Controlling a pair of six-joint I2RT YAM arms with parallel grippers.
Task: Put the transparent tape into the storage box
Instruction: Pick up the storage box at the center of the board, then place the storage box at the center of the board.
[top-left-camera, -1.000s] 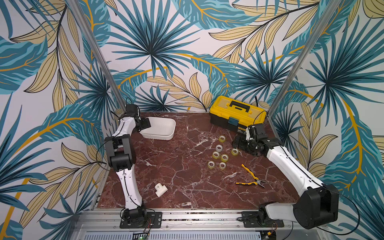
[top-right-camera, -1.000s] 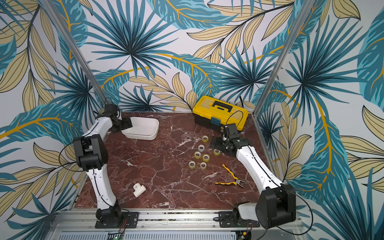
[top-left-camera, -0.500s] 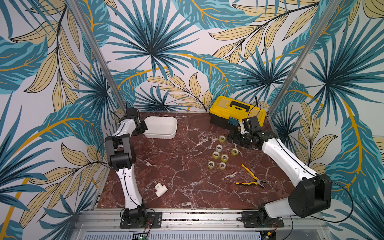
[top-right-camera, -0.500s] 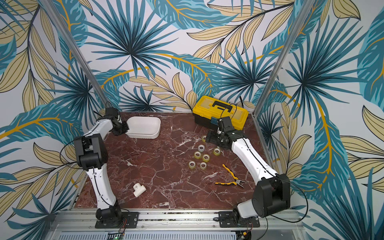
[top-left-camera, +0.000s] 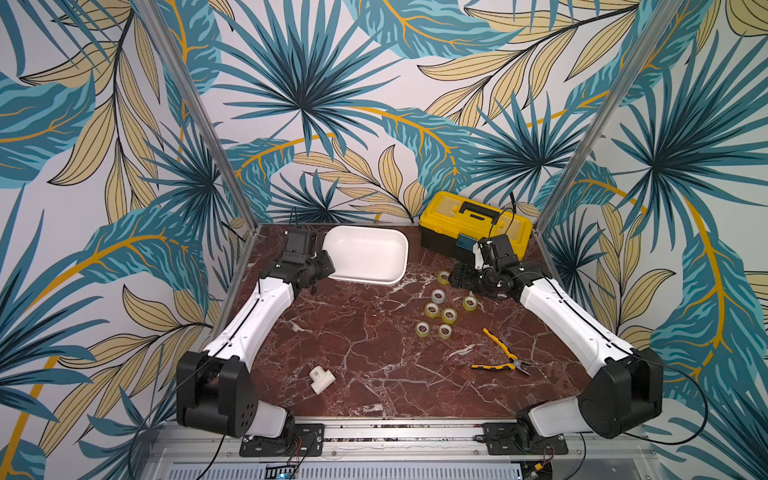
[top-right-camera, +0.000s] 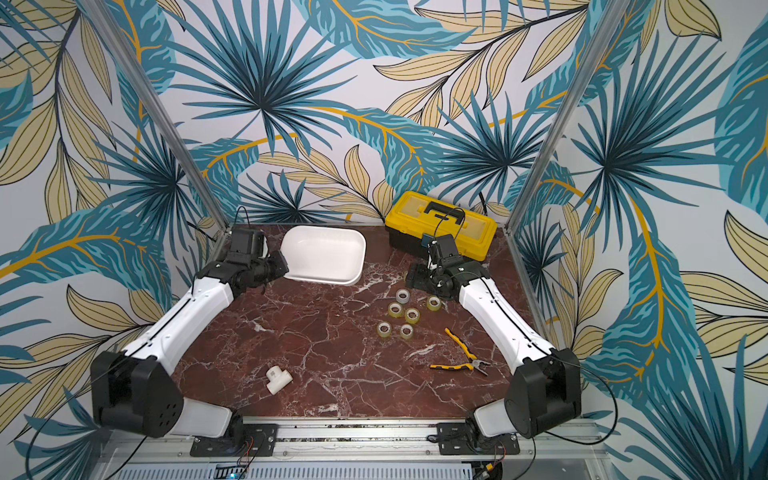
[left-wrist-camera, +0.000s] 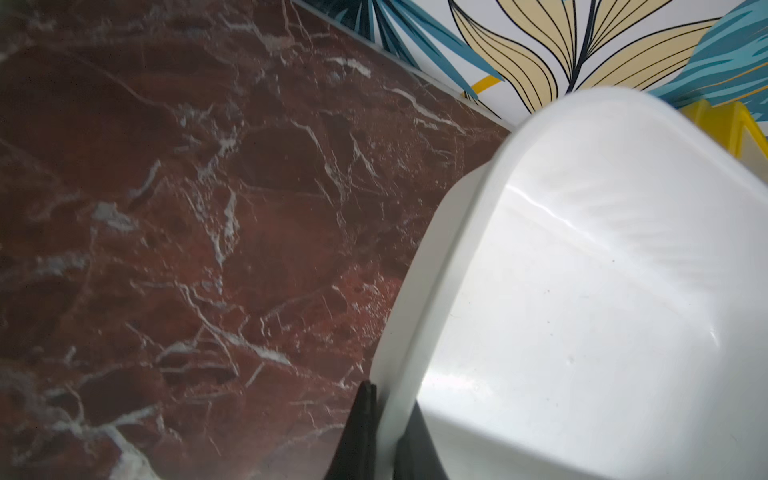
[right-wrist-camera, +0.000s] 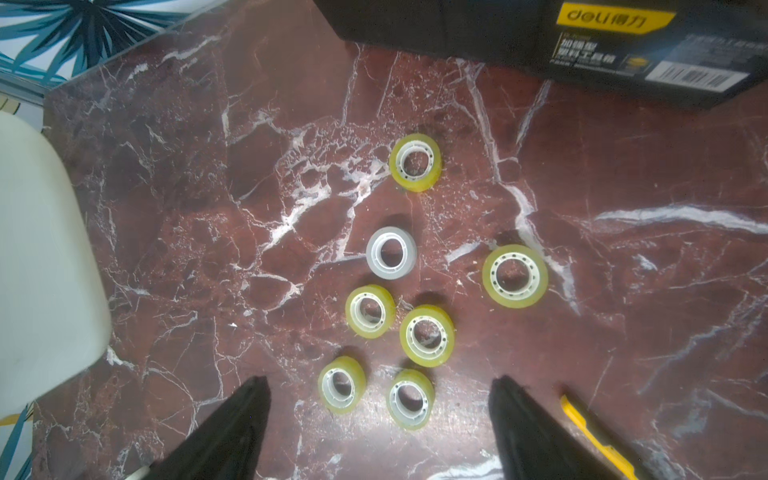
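All seven rolls of tape lie flat on the worktop in a loose cluster. None touches the box and none is inside it. One grey roll sits among the yellowish ones. The box stands apart from them toward the back, open side up and empty.

The left jaws are closed on its rim at the end nearest that arm, pinching the wall between them, as the left wrist view shows. Whether the base sits flat I cannot tell. The right jaws hang spread wide above the cluster and hold nothing; in the right wrist view two rolls lie between the fingertips.

No roll has been stowed, so the task looks barely begun: the box is gripped and the right arm looks set for a first pick. All seven rolls are yet to go in.

A toolbox, pliers and a pipe fitting lie off to the sides and are no part of the job.
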